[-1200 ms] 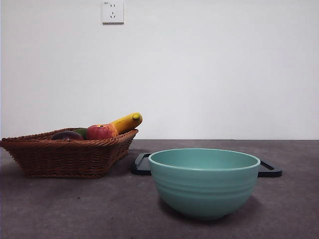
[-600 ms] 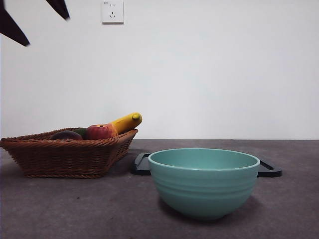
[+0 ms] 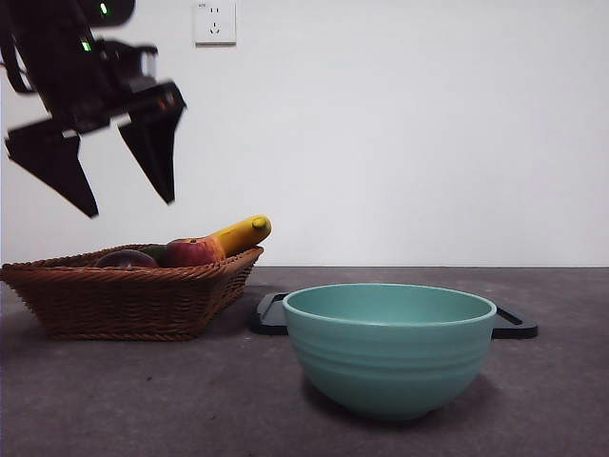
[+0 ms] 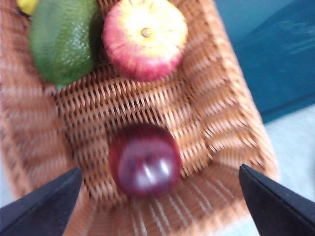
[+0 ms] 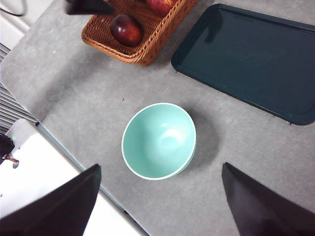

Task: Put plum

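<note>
Front view shows my left gripper now swung down above the basket, fingers spread wide over the plum, so I'm lining up the grab; right fingers wait open.

1. Left gripper: two black wedge-shaped jaws, broad at the base, tapering to sharp points.
2. Housing above them is black and blocky, with two small green LEDs lit.
3. Dark cable loops at the housing's side.
4. Right gripper: same matte black, flat triangular jaws, no visible markings or screws.
</note>
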